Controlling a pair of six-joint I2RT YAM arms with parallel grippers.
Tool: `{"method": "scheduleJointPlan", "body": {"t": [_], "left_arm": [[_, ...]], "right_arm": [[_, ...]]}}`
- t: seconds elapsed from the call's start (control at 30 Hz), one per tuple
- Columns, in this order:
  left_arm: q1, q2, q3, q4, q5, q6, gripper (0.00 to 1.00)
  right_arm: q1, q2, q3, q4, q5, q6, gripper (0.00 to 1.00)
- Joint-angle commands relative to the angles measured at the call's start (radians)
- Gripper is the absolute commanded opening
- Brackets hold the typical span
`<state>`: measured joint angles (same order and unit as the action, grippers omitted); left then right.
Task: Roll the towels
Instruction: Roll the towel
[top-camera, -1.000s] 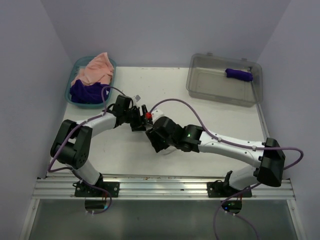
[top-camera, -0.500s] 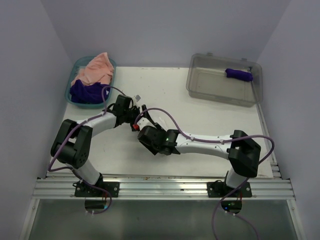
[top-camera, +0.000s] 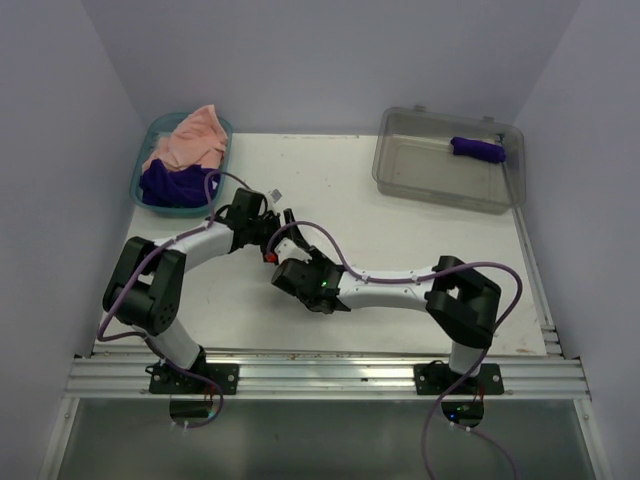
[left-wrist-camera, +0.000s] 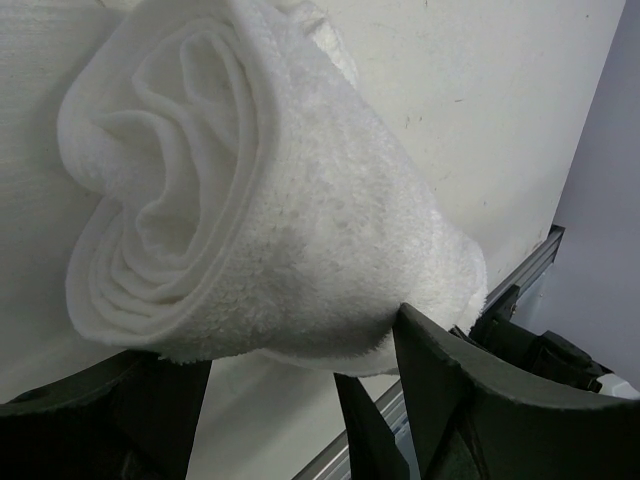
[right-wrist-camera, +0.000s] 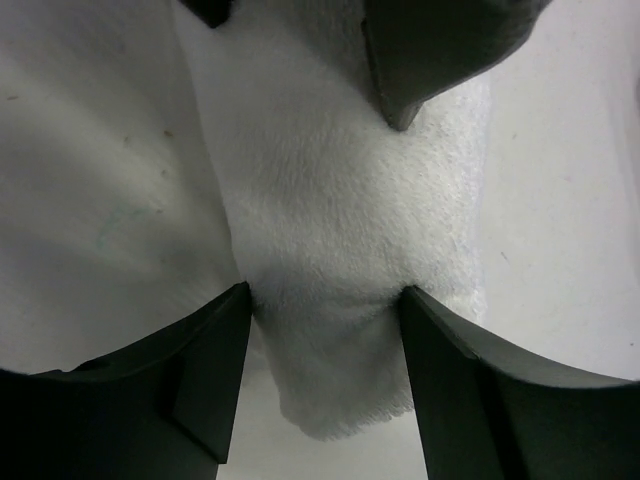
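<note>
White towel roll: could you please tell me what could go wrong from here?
The white towel roll is loosely wound, layers gaping at the end, so it may unroll if the left gripper lets go. The right gripper is around one end but not yet closed; lifting now could let that end sag.

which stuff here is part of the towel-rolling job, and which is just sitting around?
Job:
- white towel, rolled, gripped by left claw, right claw around one end but not yet closed
- peach towel and purple towel, loose in the basket
- purple roll, in the bin

Just there:
- basket
- bin
</note>
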<state>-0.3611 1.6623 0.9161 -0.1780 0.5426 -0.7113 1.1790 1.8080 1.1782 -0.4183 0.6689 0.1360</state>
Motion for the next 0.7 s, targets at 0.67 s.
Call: {"method": "scheduleJointPlan", "body": {"t": [0.67], "left_arm": [[-0.002, 0.037, 0.063, -0.094, -0.003, 0.07, 0.74]], "right_arm": [[0.051, -0.074, -0.144, 0.317, 0.288, -0.255, 0.77]]}}
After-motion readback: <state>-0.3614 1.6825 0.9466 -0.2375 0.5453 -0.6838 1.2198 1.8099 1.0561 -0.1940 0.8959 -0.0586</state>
